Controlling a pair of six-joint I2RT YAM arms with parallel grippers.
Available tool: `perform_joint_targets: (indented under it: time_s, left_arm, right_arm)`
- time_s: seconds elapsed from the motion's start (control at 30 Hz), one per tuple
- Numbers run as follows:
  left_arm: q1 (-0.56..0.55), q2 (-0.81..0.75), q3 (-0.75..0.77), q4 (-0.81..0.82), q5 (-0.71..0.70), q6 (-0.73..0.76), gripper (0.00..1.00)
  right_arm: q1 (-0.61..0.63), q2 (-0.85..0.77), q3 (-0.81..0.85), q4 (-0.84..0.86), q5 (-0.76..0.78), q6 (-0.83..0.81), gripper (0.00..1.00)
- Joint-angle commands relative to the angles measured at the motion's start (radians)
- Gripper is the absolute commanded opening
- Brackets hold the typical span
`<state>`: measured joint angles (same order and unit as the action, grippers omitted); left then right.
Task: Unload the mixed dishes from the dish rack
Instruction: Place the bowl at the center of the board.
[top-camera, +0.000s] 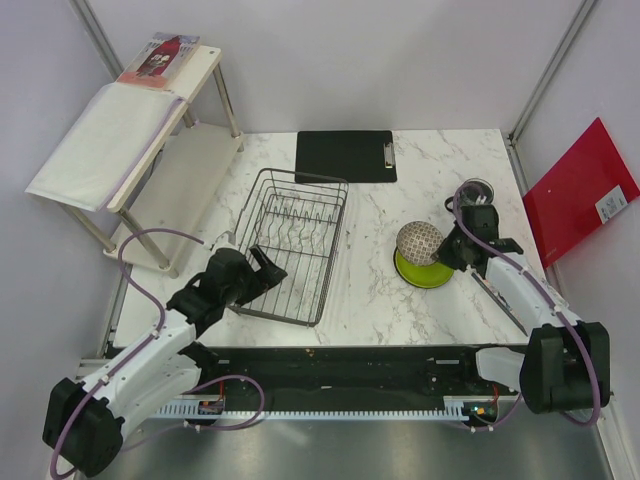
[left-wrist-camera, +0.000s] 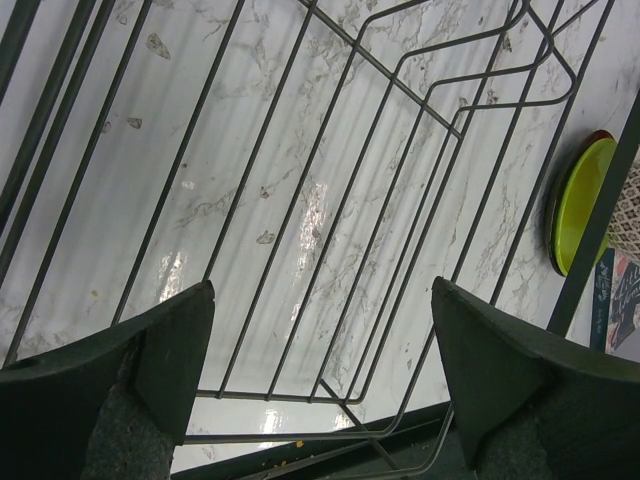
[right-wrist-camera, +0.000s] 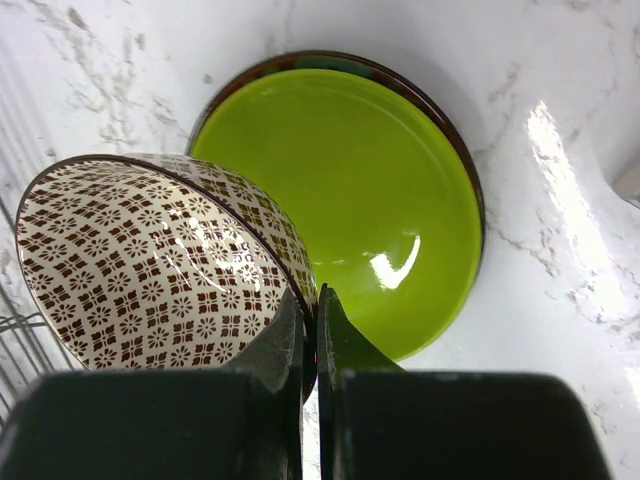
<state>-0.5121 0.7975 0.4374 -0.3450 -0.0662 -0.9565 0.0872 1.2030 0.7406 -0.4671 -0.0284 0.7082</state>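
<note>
1. Lime-green plate lies flat on the marble table, well to the right of the dish rack. It sits on a dark red plate, of which only the rim shows.
2. The right gripper is pinched tight on the rim of a cream, brown-patterned bowl, one finger inside the wall and one outside. Gripped by its edge like this, the bowl hangs tilted over the far-left part of the green plate. I cannot tell whether it touches the plate.
3. My guess is that the bowl is meant to go on the plates, making one stack.
4. The left gripper is spread wide and holds nothing. It hovers over the rack's near-left corner, and only bare wire and marble show beneath it.
5. No dishes show in the rack, so this bowl may be the last to unload.
</note>
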Motion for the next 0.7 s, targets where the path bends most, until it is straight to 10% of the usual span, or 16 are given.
perform_joint_targets:
  time_s: [0.0, 0.3, 0.67]
  left_arm:
    - [0.001, 0.017, -0.003, 0.043, 0.026, -0.03, 0.95]
    - [0.001, 0.025, -0.005, 0.046, 0.023, -0.022, 0.95]
    - [0.001, 0.04, -0.002, 0.049, 0.023, -0.021, 0.96]
  right_arm:
    - [-0.018, -0.028, -0.024, 0.021, -0.025, -0.012, 0.0]
    - [-0.026, -0.034, -0.072, 0.027, -0.027, -0.018, 0.0]
    - [-0.027, -0.077, -0.07, 0.036, -0.031, -0.029, 0.36]
